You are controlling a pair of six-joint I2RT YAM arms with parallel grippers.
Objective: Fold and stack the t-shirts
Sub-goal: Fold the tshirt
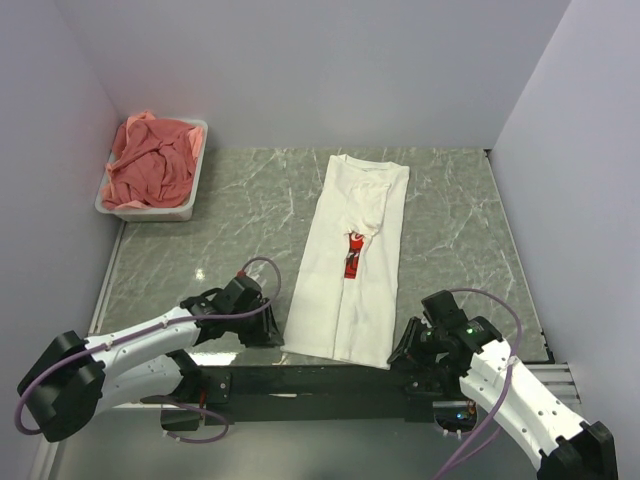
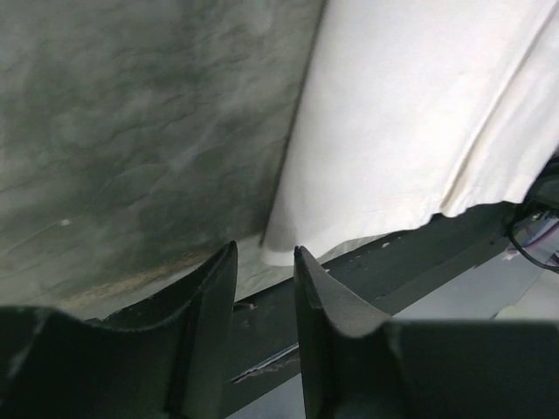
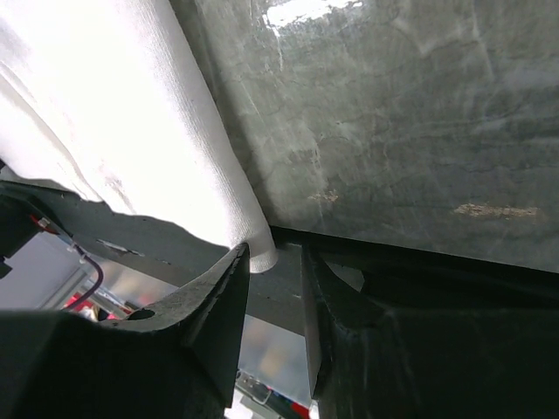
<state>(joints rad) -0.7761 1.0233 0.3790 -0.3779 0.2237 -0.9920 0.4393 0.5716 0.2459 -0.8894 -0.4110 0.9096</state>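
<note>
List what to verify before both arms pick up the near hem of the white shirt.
1. White t-shirt lies flat as a long strip on the table: ok.
2. Left pincer open: ok.
3. Near-left hem corner between its fingers: not ok, it lies just ahead of them.
4. Right pincer open: ok.
5. Near-right hem corner within reach: ok, it sits at the fingertips.
6. Pink t-shirts in the tub, apart from the strip: ok.

White t-shirt [image 1: 345, 300]: its red print [image 1: 352, 258] is mostly tucked into the fold, lettering too small to read. Pink t-shirts [image 1: 150, 165] are heaped in the tub [image 1: 150, 212] at the table's [image 1: 450, 230] far-left corner, count unclear. On the right wrist view, glare washes out the cloth, which is cut off at the left edge.
</note>
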